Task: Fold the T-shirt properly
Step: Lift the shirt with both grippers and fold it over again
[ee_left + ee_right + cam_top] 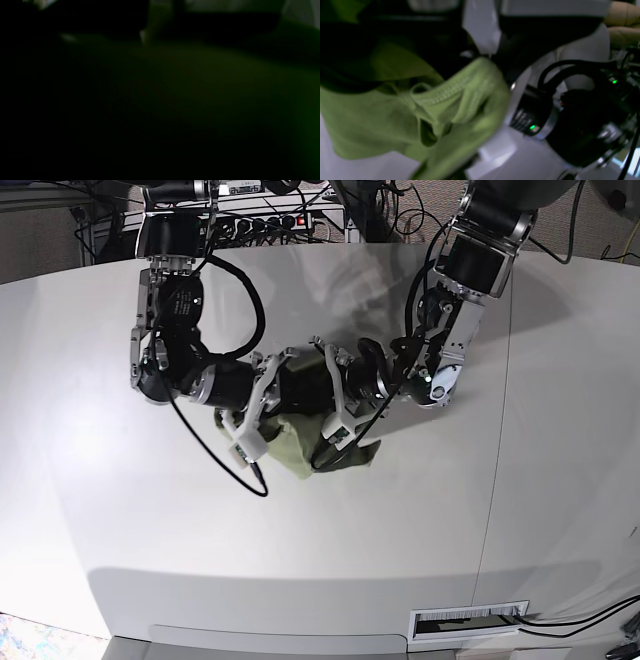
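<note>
You are looking down on a broad, smooth white table point(150, 510). Two black-and-white robot arms reach in from twelve o'clock and meet near the table's centre, wrists almost touching.

Between and beneath them lies the sage-green, thin cotton T-shirt point(300, 445), bunched into a small crumpled wad, with most of it hidden under the arms. Only a rumpled lobe shows toward six o'clock.

The right gripper point(262, 405), at nine o'clock of the wad, is nearly closed, and its wrist view shows a stitched hem of green fabric bunched close against the fingers, so it appears to pinch the cloth. The left gripper point(335, 415), at three o'clock, is fully closed; its wrist view is dark green blur, so you cannot tell whether cloth is caught inside.

The main risk is collision: the two wrists sit so close that any inward move could knock them together or snag the looping black cable point(240, 300). Next, pulling apart with uneven grips could twist the shirt or slip a layer, leaving a wad rather than a fold. A lesser risk is dragging fabric across the table.
</note>
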`<state>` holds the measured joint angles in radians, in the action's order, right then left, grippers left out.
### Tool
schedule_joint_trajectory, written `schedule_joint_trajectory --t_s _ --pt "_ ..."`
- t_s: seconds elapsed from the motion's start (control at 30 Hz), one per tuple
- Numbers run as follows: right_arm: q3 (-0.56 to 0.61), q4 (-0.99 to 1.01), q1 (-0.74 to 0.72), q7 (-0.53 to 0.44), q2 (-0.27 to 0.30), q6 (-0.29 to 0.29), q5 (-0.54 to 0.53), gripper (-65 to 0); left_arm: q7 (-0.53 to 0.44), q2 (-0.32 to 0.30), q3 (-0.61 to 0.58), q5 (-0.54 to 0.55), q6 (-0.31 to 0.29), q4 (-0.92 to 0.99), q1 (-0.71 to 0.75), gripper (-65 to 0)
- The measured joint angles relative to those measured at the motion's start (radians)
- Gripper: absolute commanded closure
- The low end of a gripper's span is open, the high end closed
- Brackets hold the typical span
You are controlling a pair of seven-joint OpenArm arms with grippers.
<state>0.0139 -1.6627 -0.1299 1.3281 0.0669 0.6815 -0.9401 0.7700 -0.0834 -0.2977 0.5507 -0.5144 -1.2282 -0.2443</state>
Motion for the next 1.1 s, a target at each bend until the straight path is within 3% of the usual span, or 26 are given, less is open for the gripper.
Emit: schedule_joint_trajectory --t_s 0.1,0.13,0.53,0.8,0.93,1.1 --pt "0.006 0.0 -0.001 0.0 0.0 0.005 0.0 -15.1 0.049 0.0 0.001 0.035 -0.005 0.0 -0.006 0.0" --pt "0.006 0.0 -0.002 0.0 0.0 0.005 0.008 -16.1 0.065 0.0 0.001 0.034 -0.005 -0.003 -0.01 0.0" --pt "0.006 -0.021 -0.039 0.0 0.0 0.008 -0.034 -16.1 0.125 -0.039 -0.001 0.025 -0.005 -0.021 -0.051 0.0" --pt "0.002 -0.163 -0.045 -0.045 -0.042 0.015 0.003 -16.0 0.125 -0.056 -0.001 0.027 -0.005 -0.022 -0.056 -0.2" --pt "-0.04 -0.163 -0.044 -0.047 -0.04 0.015 0.023 -16.0 0.189 -0.057 -0.002 0.035 -0.013 -0.023 -0.079 -18.9" --pt "-0.155 -0.163 -0.044 -0.057 -0.04 0.015 0.025 -16.0 0.227 -0.062 -0.001 -0.037 0.01 -0.026 -0.117 -20.9"
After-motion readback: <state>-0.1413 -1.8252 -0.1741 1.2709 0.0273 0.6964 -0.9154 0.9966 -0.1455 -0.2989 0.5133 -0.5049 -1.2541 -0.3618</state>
